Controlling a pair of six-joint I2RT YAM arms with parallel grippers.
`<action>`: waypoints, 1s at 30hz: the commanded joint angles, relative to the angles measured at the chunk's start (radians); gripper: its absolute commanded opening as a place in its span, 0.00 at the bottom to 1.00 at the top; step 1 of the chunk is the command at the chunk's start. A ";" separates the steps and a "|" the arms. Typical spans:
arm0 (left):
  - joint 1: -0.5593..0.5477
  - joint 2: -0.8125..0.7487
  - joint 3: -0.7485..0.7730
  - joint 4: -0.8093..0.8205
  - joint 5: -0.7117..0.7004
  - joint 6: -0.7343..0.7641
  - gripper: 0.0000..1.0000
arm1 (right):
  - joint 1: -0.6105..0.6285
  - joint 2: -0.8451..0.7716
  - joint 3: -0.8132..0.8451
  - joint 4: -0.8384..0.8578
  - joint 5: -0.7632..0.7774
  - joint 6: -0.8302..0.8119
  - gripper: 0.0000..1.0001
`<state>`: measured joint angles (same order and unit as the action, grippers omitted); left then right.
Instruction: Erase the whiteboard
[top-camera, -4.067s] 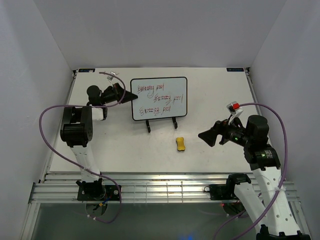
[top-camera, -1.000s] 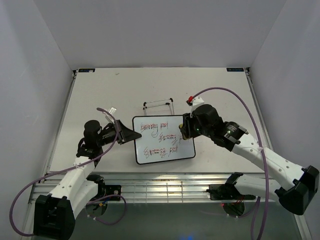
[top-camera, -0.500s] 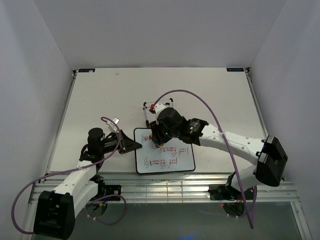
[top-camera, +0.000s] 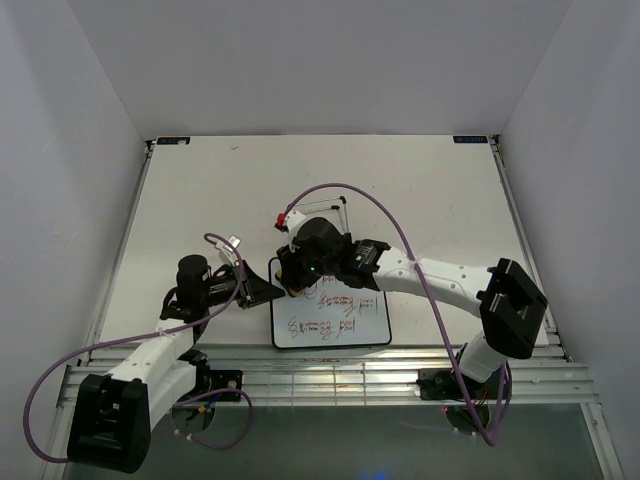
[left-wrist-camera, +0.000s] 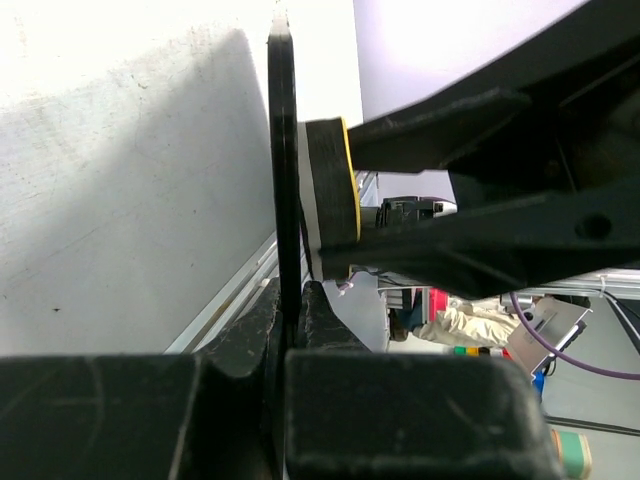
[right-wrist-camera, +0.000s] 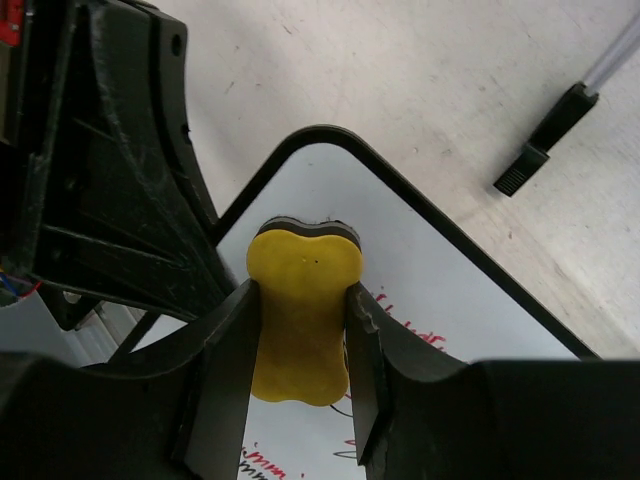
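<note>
Left arm (top-camera: 150, 358) and right arm (top-camera: 450, 280): white link shells, black joint housings. Each carries a loose purple cable (top-camera: 345, 186). Left gripper (left-wrist-camera: 287, 297) and right gripper (right-wrist-camera: 300, 293): matte black, wedge-shaped fingers, surfaces scuffed. Small red tag (top-camera: 277, 222) fixed at the right wrist.

1. The whiteboard (top-camera: 340, 325) has a smooth, glossy white face in a thin, black, plastic-looking frame.
2. The eraser (right-wrist-camera: 303, 310) is matt yellow foam backed by a dark felt-like pad.
3. The right gripper (right-wrist-camera: 303, 295) has matt black plastic fingers (right-wrist-camera: 225, 380), faintly ridged.
4. The table (top-camera: 200, 190) is matt, pale and finely speckled.
5. A purple cable (top-camera: 340, 185) wears a smooth plastic sheath.
</note>
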<state>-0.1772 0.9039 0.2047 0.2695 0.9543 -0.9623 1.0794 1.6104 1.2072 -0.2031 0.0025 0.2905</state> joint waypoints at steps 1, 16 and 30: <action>-0.002 -0.005 0.010 0.054 0.044 0.010 0.00 | 0.020 0.020 -0.023 0.096 -0.018 -0.005 0.30; -0.002 0.000 0.013 0.054 0.060 0.008 0.00 | -0.067 -0.016 -0.204 0.027 0.154 0.027 0.29; -0.002 0.003 0.012 0.054 0.058 0.010 0.00 | -0.015 -0.011 -0.169 0.047 0.047 0.065 0.27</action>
<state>-0.1753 0.9279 0.1894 0.2035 0.9360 -0.9924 0.9939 1.5532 0.9947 -0.1509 0.1257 0.3340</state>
